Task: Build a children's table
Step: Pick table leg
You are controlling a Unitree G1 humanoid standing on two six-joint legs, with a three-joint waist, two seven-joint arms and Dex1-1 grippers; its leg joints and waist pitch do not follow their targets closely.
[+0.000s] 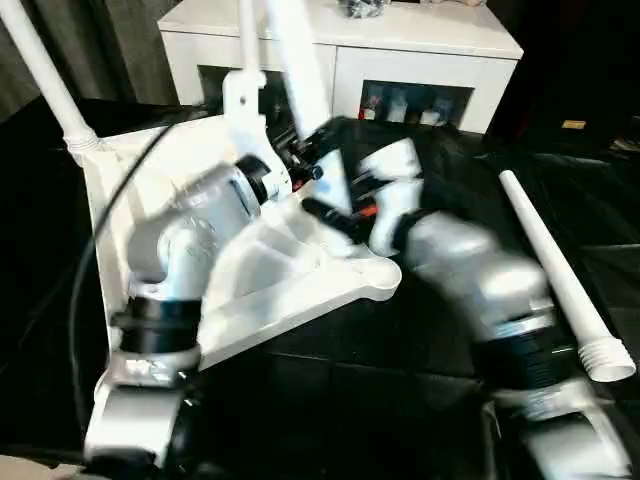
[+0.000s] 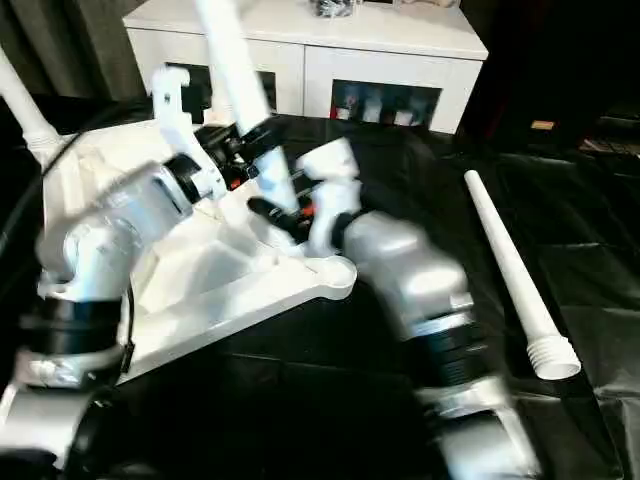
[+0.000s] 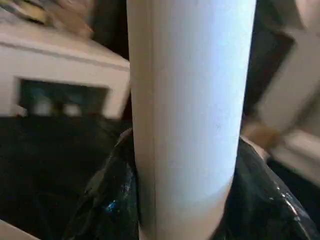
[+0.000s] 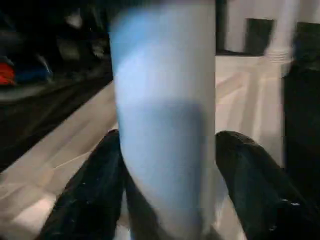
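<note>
A white leg [image 2: 240, 90] stands up from the upturned tabletop [image 1: 300, 270] between both grippers. The left gripper [image 3: 180, 200] clasps it — black fingers [image 3: 105, 200] pressed to its sides. The right gripper [image 4: 167, 195] brackets it, one finger [image 4: 260, 190] slightly off. A spare leg [image 1: 560, 275] lies well apart.

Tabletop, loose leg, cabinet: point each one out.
tabletop [image 1: 300, 285], left eye view, on its ribbed underside near the front corner.
loose leg [image 1: 560, 275], left eye view, mid-shaft, lying on the black sheet.
cabinet [image 2: 300, 28], right eye view, on its white top.
</note>
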